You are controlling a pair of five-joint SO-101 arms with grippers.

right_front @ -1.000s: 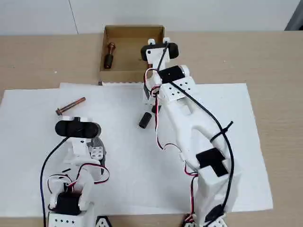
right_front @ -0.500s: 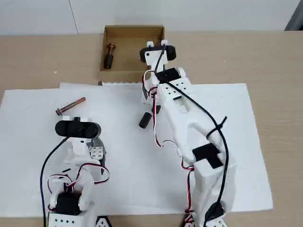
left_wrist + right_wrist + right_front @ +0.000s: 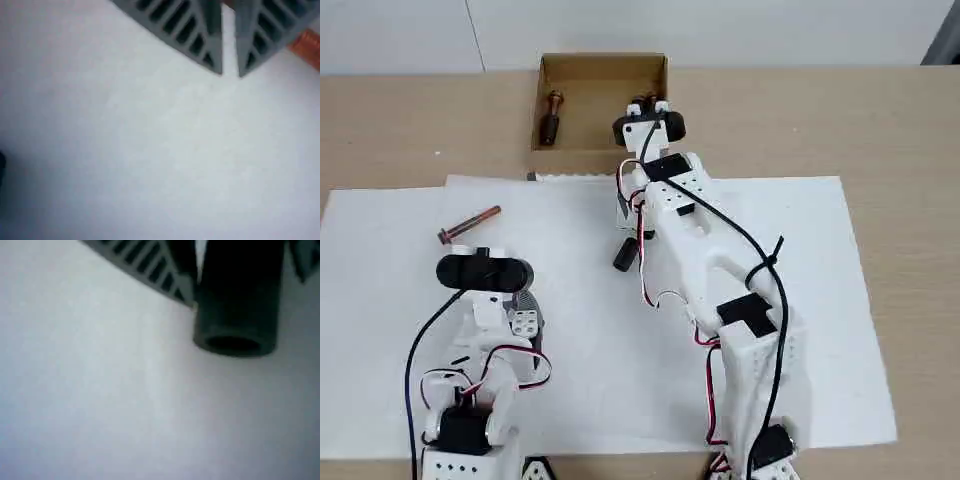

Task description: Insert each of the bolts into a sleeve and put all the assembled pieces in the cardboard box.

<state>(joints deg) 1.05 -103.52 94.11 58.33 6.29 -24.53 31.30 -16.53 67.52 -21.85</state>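
Note:
A black sleeve [image 3: 626, 252] lies on the white paper under my right arm. In the right wrist view the sleeve [image 3: 235, 305] sits between the parted fingers of my right gripper [image 3: 245, 285], hollow end facing the camera and a slit of paper showing beside one finger [image 3: 150, 265]. A loose copper bolt [image 3: 470, 222] lies on the paper just beyond my left arm [image 3: 485, 272]. My left gripper [image 3: 230, 70] hangs shut over bare paper, with the bolt's orange end [image 3: 307, 45] close beside it. The cardboard box [image 3: 603, 66] holds three assembled bolts and sleeves [image 3: 552, 115].
The white paper sheet [image 3: 840, 300] covers most of the wooden table [image 3: 900, 120]. The right arm's wrist [image 3: 648, 125] overhangs the box's near right corner. Open paper lies between the two arms.
The right arm has moved its wrist slightly toward the sleeve and drawn its body to the left, while the sleeve stayed put on the paper. The left arm has not moved.

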